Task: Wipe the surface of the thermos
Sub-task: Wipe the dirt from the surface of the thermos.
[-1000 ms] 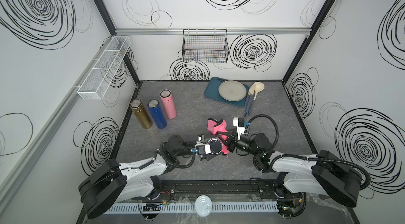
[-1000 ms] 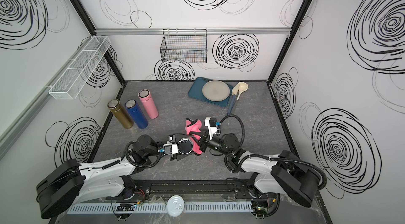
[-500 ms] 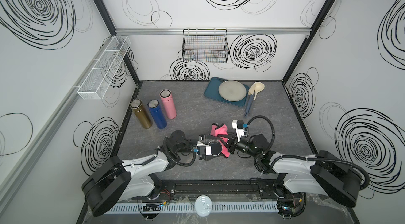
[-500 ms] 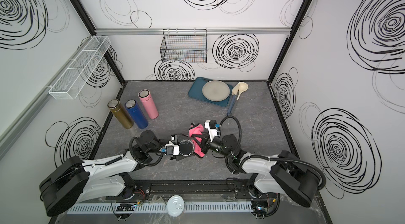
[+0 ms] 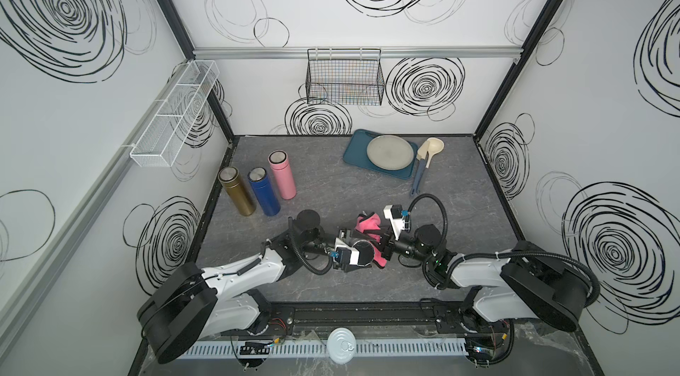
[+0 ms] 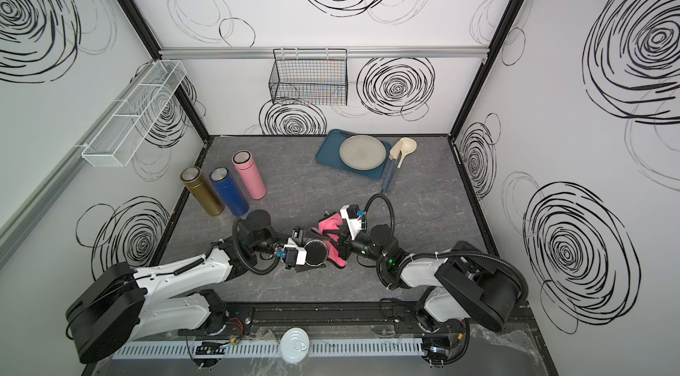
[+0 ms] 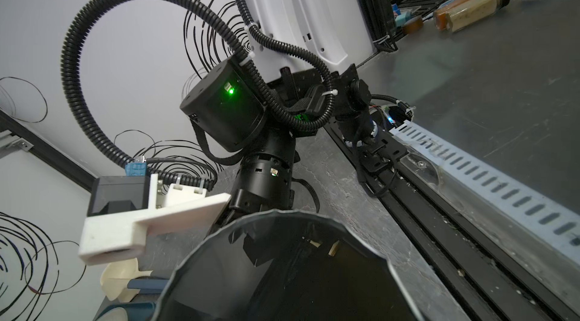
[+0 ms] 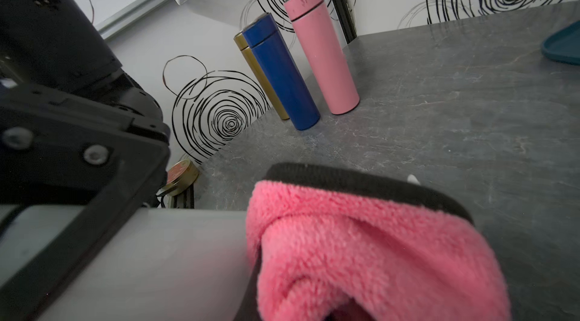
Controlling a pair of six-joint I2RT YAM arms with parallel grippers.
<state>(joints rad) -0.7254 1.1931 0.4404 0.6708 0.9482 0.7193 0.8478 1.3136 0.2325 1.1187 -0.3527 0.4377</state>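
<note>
My left pincer [image 5: 355,254] is clamped on the thermos [image 5: 362,251], which sits near the front middle of the table [image 5: 331,179], just between my two wrists. In both top views its round dark end faces up, so I judge it roughly upright. Whether its base rests on the table or hangs just clear, I cannot tell.

My right pincer [image 5: 381,245] is closed on the pink cloth [image 5: 366,225], and the plush is pressed against the thermos wall; in the right wrist view the pink cloth [image 8: 361,256] folds over the grey body [image 8: 157,256].

The thermos is a stiff metal shell that will not give under my fingers. Its wall looks smooth and glossy in the left wrist view [image 7: 282,272], so I expect it to be slippery and to twist in my hold if the cloth drags hard. I take it for moderately heavy, more so if filled. The best hold is across the body near one end, squarely on the round, leaving most of the wall bare for wiping. The cloth is soft and bunches easily — I should pinch it by a thick fold.
</note>
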